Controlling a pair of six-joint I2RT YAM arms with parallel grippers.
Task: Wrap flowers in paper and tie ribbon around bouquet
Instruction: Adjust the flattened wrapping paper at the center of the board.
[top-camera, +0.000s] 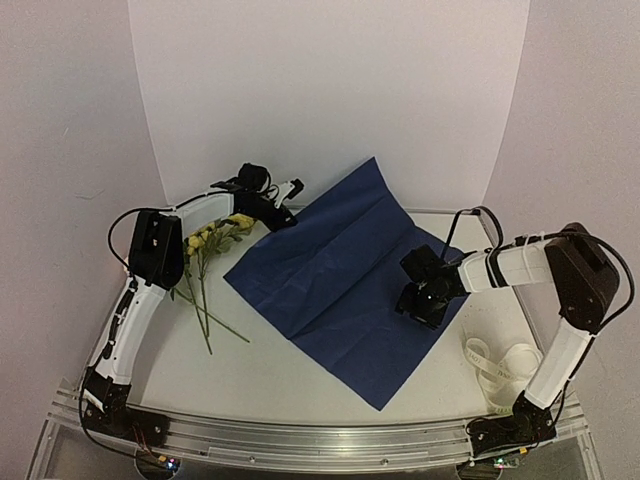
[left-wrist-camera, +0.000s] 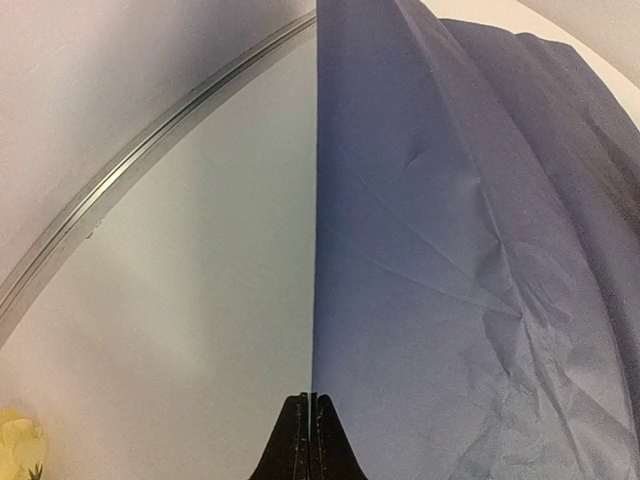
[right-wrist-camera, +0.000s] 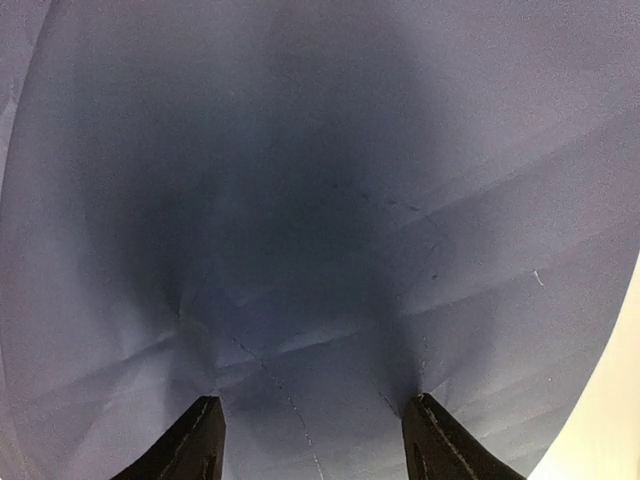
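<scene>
Paper (top-camera: 335, 275), edge pinched by left tool (left-wrist-camera: 310, 402), flowers (top-camera: 212, 240) lying beside

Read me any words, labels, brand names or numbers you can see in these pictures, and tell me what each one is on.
No text can be read in any view.
The paper: plain blue, no print.
The ribbon: too small in the top view to tell whether it carries any print.
</scene>
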